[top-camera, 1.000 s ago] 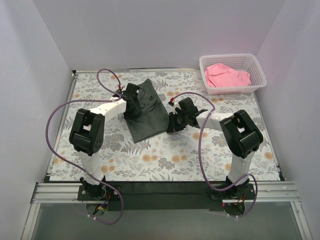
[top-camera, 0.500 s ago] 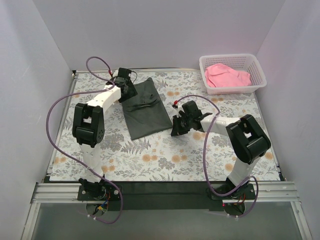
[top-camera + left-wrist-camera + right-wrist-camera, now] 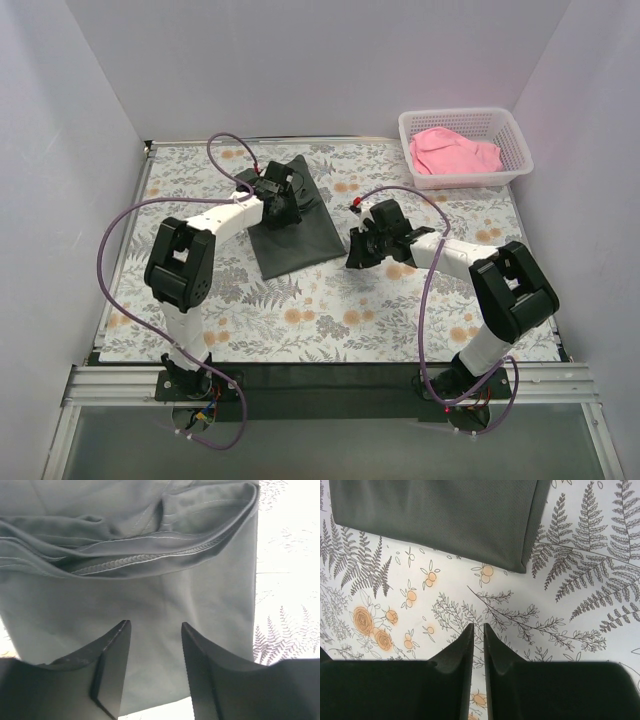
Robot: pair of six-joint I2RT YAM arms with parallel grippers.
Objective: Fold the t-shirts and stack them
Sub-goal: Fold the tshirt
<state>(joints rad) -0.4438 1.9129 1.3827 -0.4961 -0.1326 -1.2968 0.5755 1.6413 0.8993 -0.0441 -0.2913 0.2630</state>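
The dark charcoal cloth t-shirt [image 3: 300, 240] looks matt and finely knitted, with stitched seams. The floral-printed worktop [image 3: 330, 310] is smooth. Inside the white plastic mesh basket [image 3: 470, 180], the bright pink t-shirt [image 3: 455, 152] is soft cloth.

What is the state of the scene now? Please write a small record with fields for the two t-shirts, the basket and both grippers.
Dark shirt: dark charcoal cloth t-shirt, partly folded, flat on the floral table cover, bunched folds at its far end
Pink shirt: bright pink cloth t-shirt, crumpled, unfolded
Basket: white plastic mesh basket, far right corner, holds the pink shirt
Left gripper: open, over the dark shirt, empty
Right gripper: nearly shut, empty, over bare cover beside the dark shirt's corner
Stack: not yet made
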